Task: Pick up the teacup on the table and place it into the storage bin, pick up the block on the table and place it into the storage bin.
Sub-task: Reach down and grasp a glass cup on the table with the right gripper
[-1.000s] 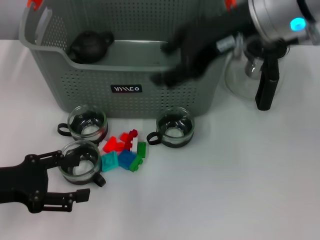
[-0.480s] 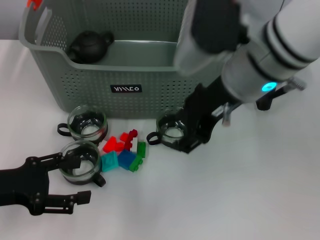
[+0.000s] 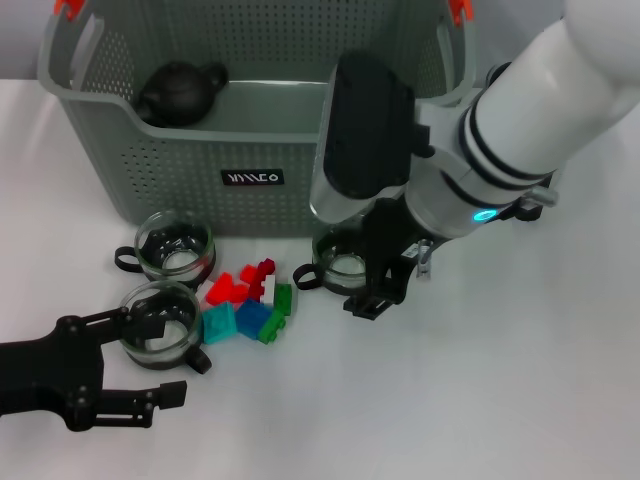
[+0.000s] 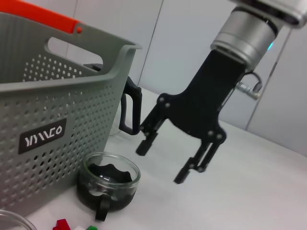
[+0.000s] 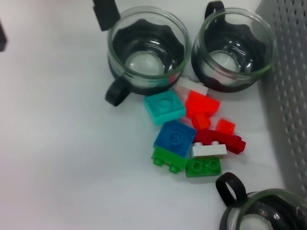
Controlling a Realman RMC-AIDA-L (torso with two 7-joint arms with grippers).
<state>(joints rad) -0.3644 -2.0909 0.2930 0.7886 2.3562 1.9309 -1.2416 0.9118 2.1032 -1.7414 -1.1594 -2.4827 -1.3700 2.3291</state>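
Note:
Three glass teacups stand in front of the storage bin point(image 3: 250, 205): one at the left point(image 3: 175, 245), one nearer me point(image 3: 160, 322), one at the right point(image 3: 348, 258). A pile of coloured blocks point(image 3: 250, 305) lies between them. My left gripper point(image 3: 160, 355) hangs open above the table, its upper finger beside the near teacup point(image 5: 146, 50). Open as well, my right gripper point(image 4: 163, 160) hangs just over the right teacup point(image 4: 108, 184), at its near-right side. In the right wrist view the blocks point(image 5: 192, 139) lie close below the camera.
A black teapot point(image 3: 180, 90) sits inside the bin at its left end. Right of the bin stands a glass jug, mostly hidden by my right arm, with its black handle point(image 4: 130, 108) showing. The bin carries orange-red clips point(image 3: 68, 8).
My right arm has swung from over the bin down to its front, and its gripper now hovers at the right teacup. The left gripper has barely moved.

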